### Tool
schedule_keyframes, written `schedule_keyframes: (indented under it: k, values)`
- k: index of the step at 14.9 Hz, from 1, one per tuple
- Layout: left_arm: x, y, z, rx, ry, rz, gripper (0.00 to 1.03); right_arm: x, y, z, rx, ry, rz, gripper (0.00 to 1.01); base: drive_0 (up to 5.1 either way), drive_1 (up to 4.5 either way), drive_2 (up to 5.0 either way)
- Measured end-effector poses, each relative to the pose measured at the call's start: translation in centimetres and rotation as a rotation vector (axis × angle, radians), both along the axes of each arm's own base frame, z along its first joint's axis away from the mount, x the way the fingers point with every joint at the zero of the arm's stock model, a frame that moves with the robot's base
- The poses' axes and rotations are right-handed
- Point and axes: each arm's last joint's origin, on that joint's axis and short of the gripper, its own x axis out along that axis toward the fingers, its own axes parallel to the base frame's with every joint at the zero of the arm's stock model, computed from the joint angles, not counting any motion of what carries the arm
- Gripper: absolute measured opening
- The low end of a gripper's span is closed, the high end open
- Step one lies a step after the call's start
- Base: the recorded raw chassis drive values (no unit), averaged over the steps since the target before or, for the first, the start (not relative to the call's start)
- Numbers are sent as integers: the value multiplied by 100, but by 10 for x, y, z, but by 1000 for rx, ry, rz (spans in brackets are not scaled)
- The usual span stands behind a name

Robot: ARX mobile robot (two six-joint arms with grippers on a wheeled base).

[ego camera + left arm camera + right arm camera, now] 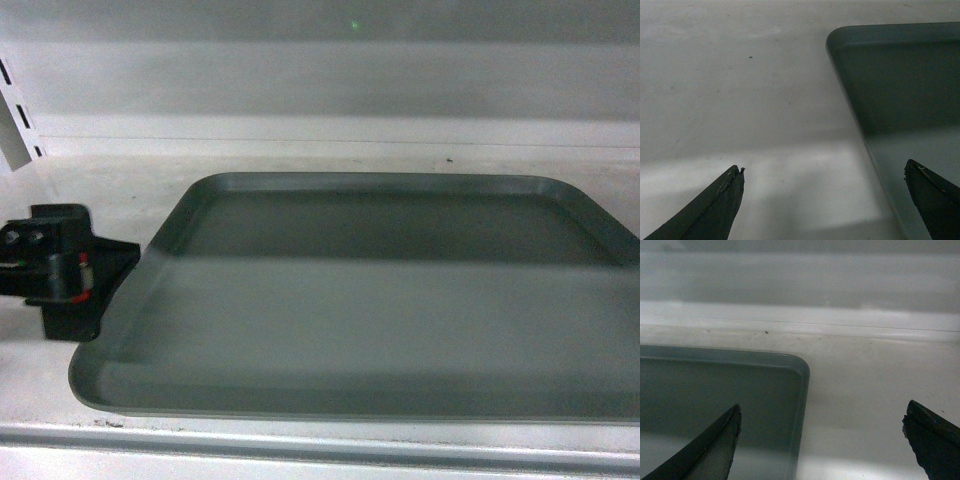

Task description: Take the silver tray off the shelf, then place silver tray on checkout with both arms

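Silver tray (380, 300) flat on shelf (100, 190), near edge close to shelf front lip, right side cut off in my head view. Left gripper (824, 172) spread wide, straddling tray's left rim, one jaw over bare shelf, other over tray. Right gripper (821, 415) likewise wide apart across right rim. Bare shelf outboard both sides. Contact with rim: can't tell.
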Motion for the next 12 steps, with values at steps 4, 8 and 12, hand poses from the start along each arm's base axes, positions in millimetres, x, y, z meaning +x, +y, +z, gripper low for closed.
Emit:
schedule_keyframes:
  k: [4, 8, 12]
  values:
    - [37, -36, -3, 22, 140, -10, 98, 36, 19, -13, 15, 296, 47, 98, 0, 0, 0]
    - [38, -37, -3, 28, 144, -8, 98, 40, 19, -17, 5, 341, 29, 98, 0, 0, 0]
    - [37, -39, -3, 43, 145, -4, 98, 44, 18, -28, -11, 388, -7, 98, 0, 0, 0]
